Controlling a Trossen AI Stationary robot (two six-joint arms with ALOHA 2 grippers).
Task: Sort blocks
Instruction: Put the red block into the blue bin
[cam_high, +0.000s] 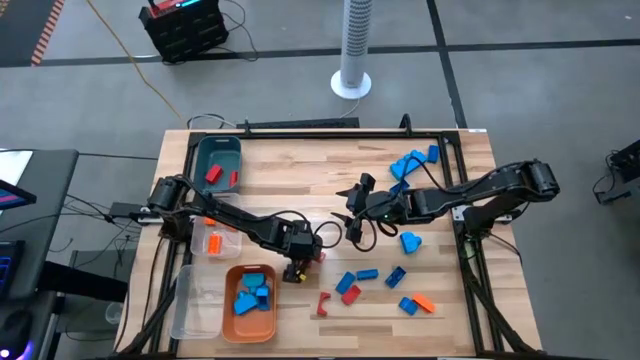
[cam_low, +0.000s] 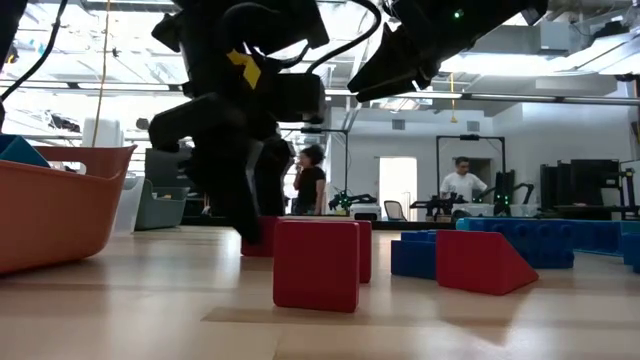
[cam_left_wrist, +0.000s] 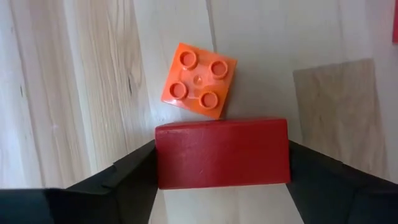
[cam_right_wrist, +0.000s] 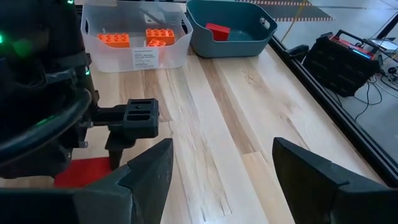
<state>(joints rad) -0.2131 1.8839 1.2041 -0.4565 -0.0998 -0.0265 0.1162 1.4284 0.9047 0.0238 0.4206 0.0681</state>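
Left gripper (cam_high: 296, 268) is down at the table's middle front, just right of the orange tray (cam_high: 232, 322); in the left wrist view its two dark fingers (cam_left_wrist: 118, 180) sit flush against the ends of a red block (cam_left_wrist: 222, 152), so the claw is clamped on that block, which rests on the wood; a square orange block (cam_left_wrist: 199, 79) with four studs lies tilted on the table, one corner touching or all but touching the red one's far edge; right gripper (cam_high: 352, 212) hangs above the centre of the table with its fingers spread wide and nothing between them, as the right wrist view shows bare wood between the two dark fingers (cam_right_wrist: 146, 171); the rest of the blocks are scattered: a blue cluster (cam_high: 412, 162) near the back right, one light blue piece (cam_high: 410, 241) right of centre, and a mix of red, blue and orange (cam_high: 422, 303) along the front; sorted ones sit in their holders: light blue blocks in the orange tray, red ones in the teal bin (cam_high: 219, 148) at the back left, orange ones in the clear bin (cam_right_wrist: 135, 38) beside it; in the low view two people (cam_low: 311, 180) stand far off in the room.
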